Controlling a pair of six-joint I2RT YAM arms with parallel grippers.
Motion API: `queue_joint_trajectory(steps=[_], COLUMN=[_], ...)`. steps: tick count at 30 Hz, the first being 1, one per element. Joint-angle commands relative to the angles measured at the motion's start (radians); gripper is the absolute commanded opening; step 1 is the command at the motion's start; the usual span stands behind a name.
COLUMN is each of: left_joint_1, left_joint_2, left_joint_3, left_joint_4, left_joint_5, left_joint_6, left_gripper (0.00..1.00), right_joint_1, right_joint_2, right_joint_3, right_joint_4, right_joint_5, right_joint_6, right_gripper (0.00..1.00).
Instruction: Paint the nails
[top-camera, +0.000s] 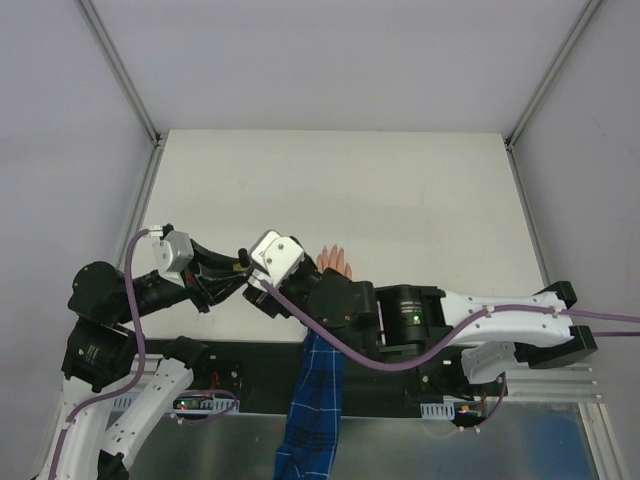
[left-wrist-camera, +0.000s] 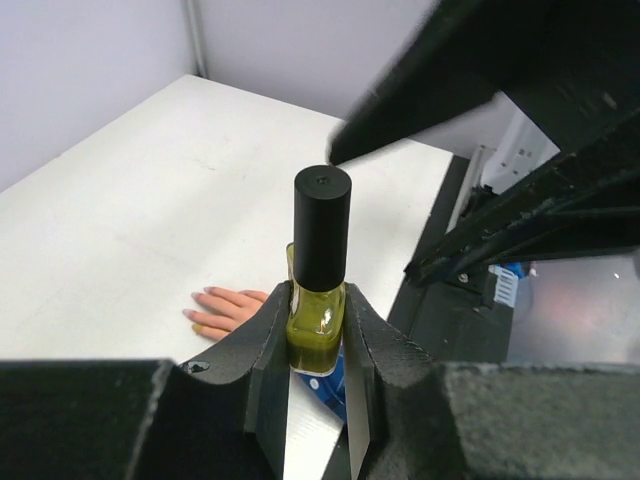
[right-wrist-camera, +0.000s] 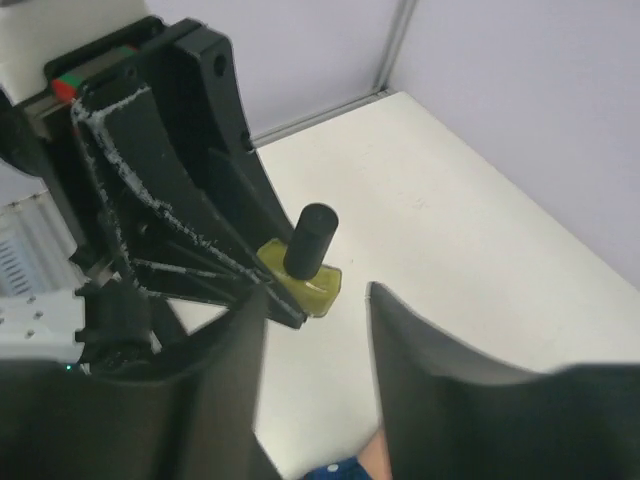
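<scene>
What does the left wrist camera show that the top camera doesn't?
Only the left wrist view: the polish bottle up close. Only the top view: the left arm and right arm from above, and the full sleeve. Both: the hand lying on the table.

The left gripper (left-wrist-camera: 316, 335) clamps an upright, black-capped polish bottle (left-wrist-camera: 320, 250). Just left of the bottle, the mannequin hand (left-wrist-camera: 235, 308) lies on the white table (left-wrist-camera: 130, 210), pale nails (left-wrist-camera: 189, 314) showing.
</scene>
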Motion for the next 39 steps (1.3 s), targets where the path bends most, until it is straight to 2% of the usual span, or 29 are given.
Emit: queue_joint_trajectory(steps=[1, 2, 3, 4, 7, 10, 16, 22, 25, 30, 31, 32, 34, 36, 39], left_joint_1=[0.011, 0.011, 0.011, 0.011, 0.010, 0.011, 0.011, 0.011, 0.011, 0.011, 0.011, 0.011, 0.011, 0.011, 0.011], left_joint_2=[-0.028, -0.031, -0.039, -0.040, -0.040, -0.033, -0.037, -0.031, -0.024, -0.022, -0.022, -0.024, -0.022, -0.024, -0.019], left_joint_3=[-0.012, -0.016, -0.020, -0.026, -0.025, -0.019, -0.017, -0.008, 0.003, 0.012, 0.013, 0.014, 0.018, 0.020, 0.021], left_joint_4=[0.015, 0.015, 0.014, 0.014, 0.014, 0.014, 0.014, 0.014, 0.015, 0.015, 0.014, 0.015, 0.015, 0.011, 0.003], left_joint_5=[0.053, 0.065, 0.079, 0.096, 0.137, 0.179, 0.205, 0.228, 0.233, 0.219, 0.211, 0.194, 0.171, 0.106, -0.009], left_joint_6=[-0.015, -0.024, -0.029, -0.033, -0.056, -0.084, -0.116, -0.127, -0.130, -0.129, -0.129, -0.125, -0.121, -0.101, -0.053], left_gripper=[0.00, 0.00, 0.00, 0.00, 0.00, 0.00, 0.00, 0.00, 0.00, 0.00, 0.00, 0.00, 0.00, 0.00, 0.00], right_joint_1=[-0.073, -0.100, -0.175, -0.215, -0.340, -0.401, -0.456, -0.466, -0.470, -0.470, -0.470, -0.472, -0.470, -0.466, -0.386], right_joint_2=[-0.179, -0.205, -0.224, -0.244, -0.236, -0.196, -0.120, -0.057, -0.031, -0.034, -0.037, -0.044, -0.054, -0.077, -0.103], right_joint_3=[-0.036, -0.053, -0.064, -0.073, -0.069, -0.038, -0.029, -0.006, 0.006, -0.011, -0.018, -0.038, -0.057, -0.092, -0.088], right_joint_4=[-0.121, -0.126, -0.142, -0.149, -0.141, -0.138, -0.005, 0.060, 0.064, 0.072, 0.072, 0.071, 0.061, 0.045, -0.044], right_joint_5=[-0.323, -0.426, -0.544, -0.766, -1.121, -1.312, -1.476, -1.556, -1.584, -1.592, -1.578, -1.564, -1.502, -1.426, -1.096], right_joint_6=[-0.006, 0.000, 0.026, 0.040, 0.053, 0.057, 0.121, 0.172, 0.190, 0.204, 0.208, 0.210, 0.210, 0.210, 0.170], right_gripper=[0.62, 0.73, 0.73, 0.74, 0.74, 0.77, 0.78, 0.73, 0.66, 0.39, 0.27, 0.20, 0.01, 0.01, 0.01])
